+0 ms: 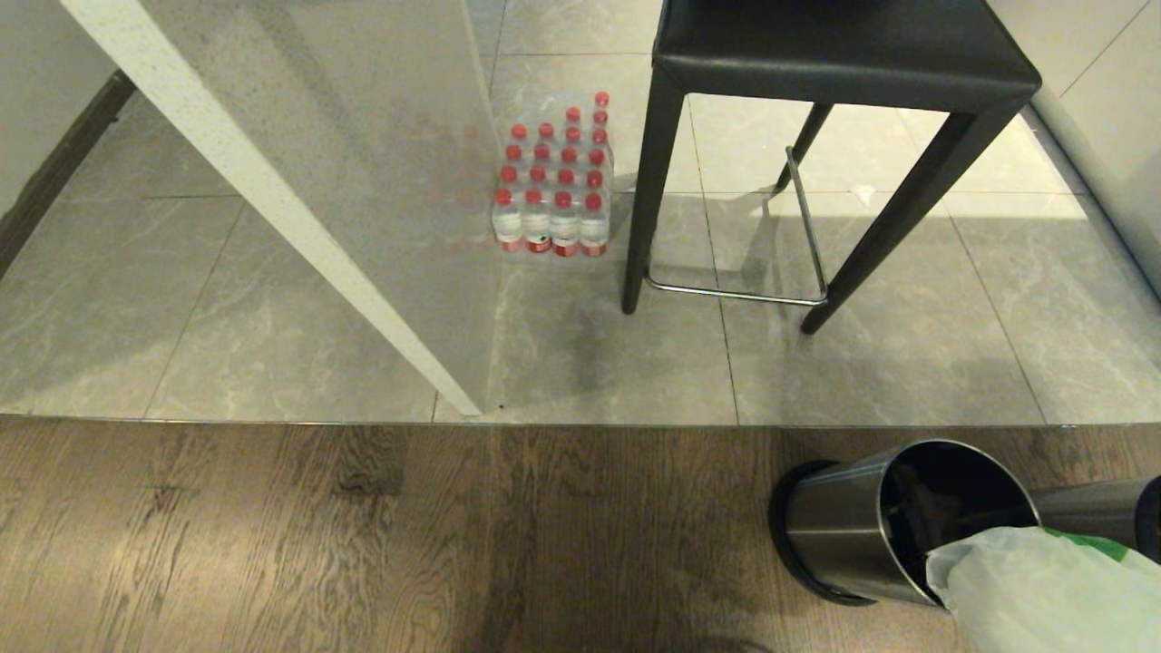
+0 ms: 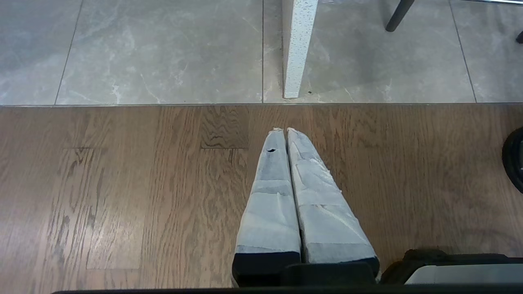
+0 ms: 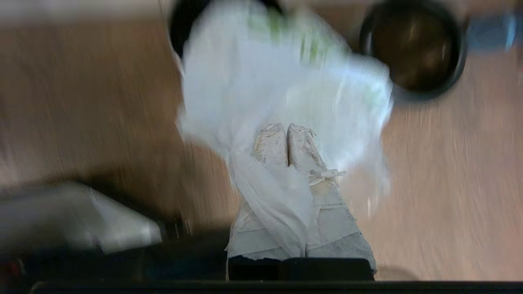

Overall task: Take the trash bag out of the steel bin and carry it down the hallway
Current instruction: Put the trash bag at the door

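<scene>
Right wrist view: right gripper, jaws pinched on the thin translucent white trash bag. Head view, lower right: bag in front of the rim of the upright brushed-steel bin. Left gripper closed, empty, over wood floor.

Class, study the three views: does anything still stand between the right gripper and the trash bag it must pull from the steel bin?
Nothing visible does. The right gripper is shut on the trash bag, whose plastic drapes over its fingers. The bag's lower end sits at the mouth of the upright steel bin. The left gripper is shut above the wood floor.
</scene>
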You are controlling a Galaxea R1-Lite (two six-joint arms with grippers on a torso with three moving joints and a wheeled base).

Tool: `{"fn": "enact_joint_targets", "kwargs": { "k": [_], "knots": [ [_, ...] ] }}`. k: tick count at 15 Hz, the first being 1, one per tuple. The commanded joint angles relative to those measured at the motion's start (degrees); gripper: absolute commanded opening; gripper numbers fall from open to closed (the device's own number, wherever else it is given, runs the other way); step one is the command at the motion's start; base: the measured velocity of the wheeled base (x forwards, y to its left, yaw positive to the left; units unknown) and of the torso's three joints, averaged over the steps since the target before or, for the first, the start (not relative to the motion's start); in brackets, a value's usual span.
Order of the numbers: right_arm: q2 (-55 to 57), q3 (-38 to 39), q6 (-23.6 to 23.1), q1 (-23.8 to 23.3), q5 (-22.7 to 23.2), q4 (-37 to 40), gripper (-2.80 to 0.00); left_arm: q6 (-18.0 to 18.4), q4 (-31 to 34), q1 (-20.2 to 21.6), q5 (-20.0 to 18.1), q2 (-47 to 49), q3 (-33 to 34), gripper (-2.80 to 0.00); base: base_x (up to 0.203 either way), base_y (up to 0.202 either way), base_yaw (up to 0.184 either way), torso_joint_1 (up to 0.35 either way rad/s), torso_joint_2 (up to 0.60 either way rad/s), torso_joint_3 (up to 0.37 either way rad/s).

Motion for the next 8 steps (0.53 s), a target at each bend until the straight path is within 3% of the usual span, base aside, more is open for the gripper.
{"fn": "enact_joint_targets", "kwargs": {
  "k": [1, 8],
  "knots": [
    [0.90, 0.47, -0.09, 0.00, 0.03, -8.73, -2.80, -0.02, 0.00, 0.00, 0.00, -0.02, 0.00, -2.80, 0.000, 0.000, 0.000, 0.000, 0.00, 0.000],
    [8.24, -1.83, -0.83, 0.00, 0.03, -22.63, -2.80, -0.06, 0.00, 0.00, 0.00, -0.02, 0.00, -2.80, 0.000, 0.000, 0.000, 0.000, 0.00, 0.000]
  ]
}}
